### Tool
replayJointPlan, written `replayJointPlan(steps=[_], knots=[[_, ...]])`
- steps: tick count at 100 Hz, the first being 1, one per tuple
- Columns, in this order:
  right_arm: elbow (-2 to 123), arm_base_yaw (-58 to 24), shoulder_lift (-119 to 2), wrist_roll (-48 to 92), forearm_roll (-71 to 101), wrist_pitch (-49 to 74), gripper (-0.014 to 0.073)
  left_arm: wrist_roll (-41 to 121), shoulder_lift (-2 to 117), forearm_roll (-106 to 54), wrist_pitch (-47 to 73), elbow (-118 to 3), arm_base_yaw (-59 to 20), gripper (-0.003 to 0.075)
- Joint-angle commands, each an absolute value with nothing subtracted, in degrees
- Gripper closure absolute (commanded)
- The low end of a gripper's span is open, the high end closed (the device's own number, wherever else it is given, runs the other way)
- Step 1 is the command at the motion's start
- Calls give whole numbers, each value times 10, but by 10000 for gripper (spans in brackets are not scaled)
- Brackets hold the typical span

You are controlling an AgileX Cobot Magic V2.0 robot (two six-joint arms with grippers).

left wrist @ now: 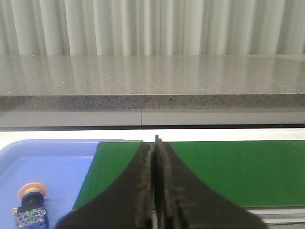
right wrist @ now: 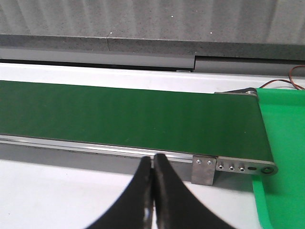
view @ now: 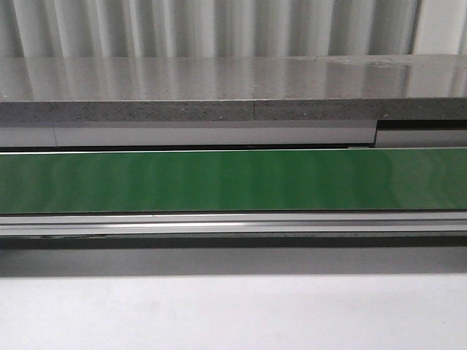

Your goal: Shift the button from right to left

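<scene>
The button (left wrist: 31, 206), with a yellow mushroom head, black body and blue-and-grey block, lies in the blue tray (left wrist: 52, 162) at the belt's left end, seen only in the left wrist view. My left gripper (left wrist: 153, 148) is shut and empty over the green belt (left wrist: 228, 167), to the right of the tray. My right gripper (right wrist: 153, 162) is shut and empty above the white table, just in front of the belt's near rail (right wrist: 95, 147). Neither gripper shows in the front view, where the belt (view: 233, 180) is bare.
A green tray (right wrist: 283, 157) sits at the belt's right end, with red wires (right wrist: 290, 78) behind it. A metal bracket (right wrist: 203, 171) hangs on the near rail. A grey speckled counter (view: 233, 91) runs behind the belt. White tabletop (view: 233, 313) lies in front.
</scene>
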State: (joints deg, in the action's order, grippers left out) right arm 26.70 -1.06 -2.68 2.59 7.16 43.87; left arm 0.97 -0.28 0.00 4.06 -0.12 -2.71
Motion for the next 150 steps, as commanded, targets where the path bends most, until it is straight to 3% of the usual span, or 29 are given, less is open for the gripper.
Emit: replayJointPlan(steps=[1, 105, 117, 137, 150], knots=[[279, -10, -35, 31, 77, 396, 660, 6, -22, -7, 0, 14, -25, 740], [275, -10, -35, 31, 26, 379, 660, 6, -22, -7, -5, 14, -25, 740], [232, -4, -35, 29, 26, 281, 660, 6, -22, -7, -5, 14, -25, 740], [93, 26, -35, -4, 26, -23, 660, 6, -22, -7, -5, 14, -25, 740], [9, 43, -35, -41, 26, -136, 660, 6, -22, -7, -5, 14, -25, 740]])
